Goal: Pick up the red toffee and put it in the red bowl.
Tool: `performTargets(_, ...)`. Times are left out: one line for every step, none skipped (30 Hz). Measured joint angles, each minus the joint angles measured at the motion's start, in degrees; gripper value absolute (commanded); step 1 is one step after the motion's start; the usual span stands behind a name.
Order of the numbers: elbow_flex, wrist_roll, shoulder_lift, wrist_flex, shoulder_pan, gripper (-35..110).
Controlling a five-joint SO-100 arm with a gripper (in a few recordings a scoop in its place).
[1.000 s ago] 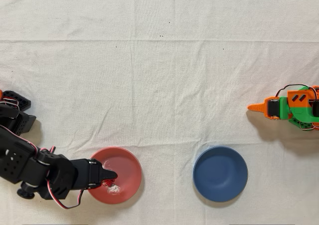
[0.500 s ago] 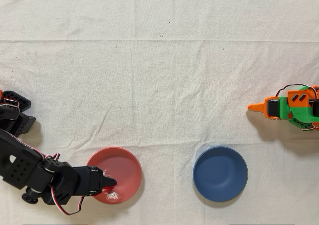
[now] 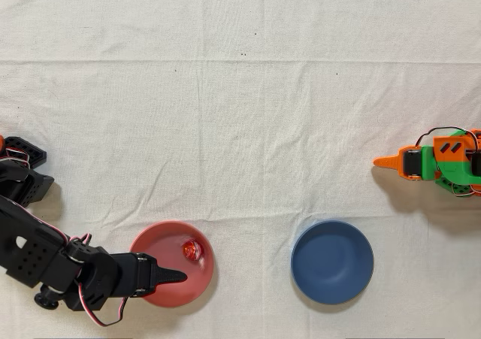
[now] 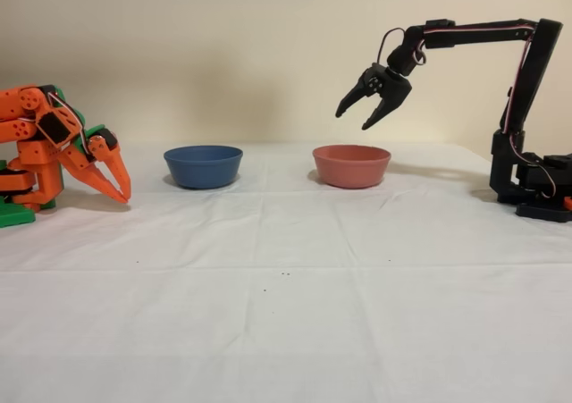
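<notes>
The red toffee (image 3: 192, 249) lies inside the red bowl (image 3: 164, 240), near its upper right part in the overhead view. It is free of the gripper. The black arm's gripper (image 3: 179, 276) hangs over the bowl's lower left half, a short way from the toffee. From the side, the gripper (image 4: 354, 120) is open with nothing between its fingers. It hovers well above the red bowl (image 4: 351, 171), whose wall hides the toffee in the fixed view.
A blue bowl (image 3: 332, 261) of like size stands to the right of the red one in the overhead view, and to its left (image 4: 203, 166) in the fixed view. The idle orange arm (image 3: 436, 162) rests at the right edge. White cloth covers the table.
The toffee has left the gripper's tips and now lies loose further up and right in the red bowl. The gripper has opened and shifted slightly.
</notes>
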Motion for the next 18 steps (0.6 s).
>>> performTargets(0.0, 0.0, 0.0, 0.0, 0.1, 30)
performTargets(0.0, 0.0, 0.0, 0.0, 0.3, 30)
performTargets(0.0, 0.0, 0.0, 0.0, 0.5, 30)
performTargets(0.0, 0.0, 0.0, 0.0, 0.6, 30)
performTargets(0.0, -0.3, 0.0, 0.0, 0.7, 30)
performTargets(0.0, -0.6, 0.0, 0.0, 0.6, 30)
performTargets(0.0, -0.9, 0.0, 0.0, 0.7, 29)
performTargets(0.0, -0.9, 0.0, 0.0, 1.0, 29)
performTargets(0.0, -1.1, -0.4, 0.1, 1.1, 29)
performTargets(0.0, -1.1, -0.8, 0.2, 1.3, 28)
performTargets(0.0, -1.1, -1.1, 0.2, 1.6, 26)
performTargets(0.0, -1.1, -1.1, 0.2, 1.7, 23)
performTargets(-0.1, -1.1, -1.1, 0.4, 1.7, 20)
performTargets(-0.2, -1.3, -1.1, 0.7, 1.7, 18)
performTargets(-0.2, -1.7, -1.1, 0.7, 1.6, 15)
performTargets(-0.2, -1.8, -1.1, 0.7, 1.4, 12)
performTargets(-0.3, -1.9, -1.1, 0.7, 1.4, 10)
performTargets(-0.3, -2.0, -1.1, 1.1, 1.4, 8)
